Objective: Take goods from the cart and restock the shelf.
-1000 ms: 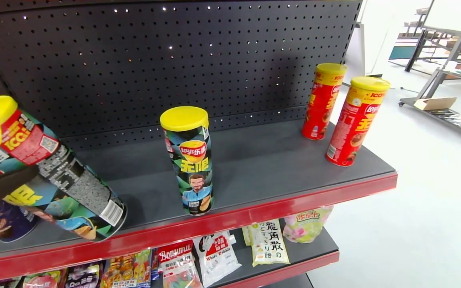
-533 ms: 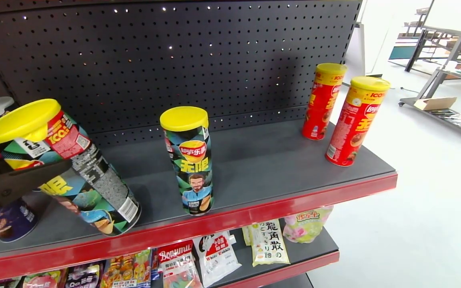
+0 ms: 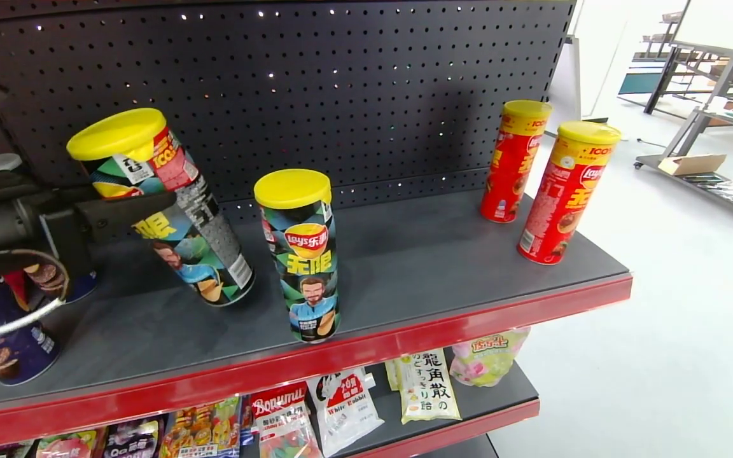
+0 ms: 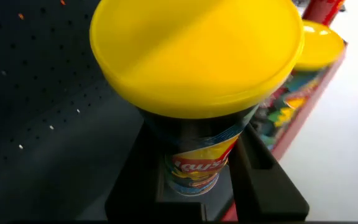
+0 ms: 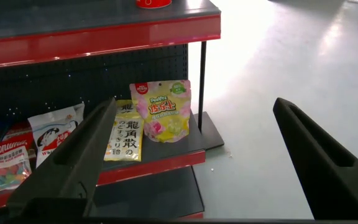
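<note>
The left gripper is clamped around a tilted can of crisps. Its lid leans left and its base sits low over the shelf, just left of the standing can. It likely needs righting before release. The right gripper hangs wide open and empty.

One green-and-black chip can, yellow-lidded, sat tilted in the left gripper, base low over the grey shelf; contact unclear. A matching can stood upright just beside it, near the front edge. Two red cans stood upright at the shelf's right end.
</note>
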You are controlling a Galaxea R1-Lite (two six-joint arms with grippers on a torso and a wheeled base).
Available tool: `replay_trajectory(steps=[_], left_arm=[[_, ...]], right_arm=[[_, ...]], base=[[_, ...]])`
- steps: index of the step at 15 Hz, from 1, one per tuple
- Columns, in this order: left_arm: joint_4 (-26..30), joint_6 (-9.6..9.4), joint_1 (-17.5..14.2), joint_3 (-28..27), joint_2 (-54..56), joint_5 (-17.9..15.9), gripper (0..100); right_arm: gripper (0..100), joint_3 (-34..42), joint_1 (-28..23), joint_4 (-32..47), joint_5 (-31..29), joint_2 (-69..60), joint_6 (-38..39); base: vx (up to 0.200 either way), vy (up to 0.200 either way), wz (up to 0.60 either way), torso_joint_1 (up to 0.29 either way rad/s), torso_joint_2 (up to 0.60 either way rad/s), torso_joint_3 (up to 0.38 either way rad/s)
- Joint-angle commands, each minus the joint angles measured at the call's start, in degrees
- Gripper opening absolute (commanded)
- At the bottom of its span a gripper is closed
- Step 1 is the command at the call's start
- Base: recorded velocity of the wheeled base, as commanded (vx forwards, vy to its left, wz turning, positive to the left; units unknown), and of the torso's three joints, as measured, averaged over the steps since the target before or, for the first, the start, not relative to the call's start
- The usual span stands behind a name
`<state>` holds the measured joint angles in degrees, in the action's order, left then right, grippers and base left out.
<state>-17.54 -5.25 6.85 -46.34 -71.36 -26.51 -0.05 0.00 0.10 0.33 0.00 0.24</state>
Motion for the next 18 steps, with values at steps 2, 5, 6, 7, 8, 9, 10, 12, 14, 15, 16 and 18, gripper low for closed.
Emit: replay_trajectory(steps=[2, 5, 6, 7, 8, 9, 10, 12, 14, 15, 16, 18], left_arm=[[-1.18, -1.78, 1.50, -6.66, -10.02, 1.29, 0], [-4.96, -5.20, 2.55, -8.42, -16.00, 0.67, 0], [-5.40, -5.82, 3.52, -10.27, -19.16, 0.67, 0], [-5.31, -6.52, 3.61, -12.20, -21.19, 1.03, 0], [-5.22, -7.05, 3.87, -15.01, -23.56, 1.20, 0], [-5.05, -6.96, 4.75, -17.12, -25.40, 1.29, 0], [-5.05, -6.87, 5.89, -18.18, -26.72, 1.29, 0], [-5.49, -7.31, 6.33, -19.32, -29.45, 1.20, 0], [-6.01, -7.05, 6.68, -20.90, -31.29, 1.11, 0], [-6.28, -7.05, 7.12, -20.99, -31.91, 1.11, 0], [-6.98, -7.14, 7.48, -21.08, -32.52, 1.11, 0], [-8.91, -7.14, 8.27, -21.34, -33.75, 1.11, 0]], right_arm=[[100, -0.04, 0.00, -0.01, 0.02, 0.09, 0.02], [100, -0.04, 0.00, -0.01, 0.02, 0.09, 0.02], [100, -0.04, 0.00, -0.01, 0.02, 0.09, 0.02], [100, -0.04, 0.00, -0.01, 0.02, 0.09, 0.02], [100, -0.04, 0.00, -0.01, 0.02, 0.09, 0.02], [100, -0.04, 0.00, -0.01, 0.02, 0.09, 0.02], [100, -0.04, 0.00, -0.01, 0.02, 0.09, 0.02], [100, 0.05, 0.00, -0.01, 0.02, 0.09, 0.02], [100, -0.04, 0.00, -0.01, 0.02, 0.09, 0.02], [100, -0.04, 0.00, -0.01, 0.02, 0.09, 0.02], [100, -0.04, 0.00, -0.01, 0.02, 0.09, 0.02], [100, -0.04, 0.00, -0.01, 0.02, 0.09, 0.02]], base=[[0.000, 0.000, 0.00, 0.000, 0.00, 0.000], [0.000, 0.000, 0.00, 0.000, 0.00, 0.000], [0.000, 0.000, 0.00, 0.000, 0.00, 0.000], [0.000, 0.000, 0.00, 0.000, 0.00, 0.000], [0.000, 0.000, 0.00, 0.000, 0.00, 0.000], [0.000, 0.000, 0.00, 0.000, 0.00, 0.000], [0.000, 0.000, 0.00, 0.000, 0.00, 0.000], [0.000, 0.000, 0.00, 0.000, 0.00, 0.000], [0.000, 0.000, 0.00, 0.000, 0.00, 0.000], [0.000, 0.000, 0.00, 0.000, 0.00, 0.000], [0.000, 0.000, 0.00, 0.000, 0.00, 0.000], [0.000, 0.000, 0.00, 0.000, 0.00, 0.000]])
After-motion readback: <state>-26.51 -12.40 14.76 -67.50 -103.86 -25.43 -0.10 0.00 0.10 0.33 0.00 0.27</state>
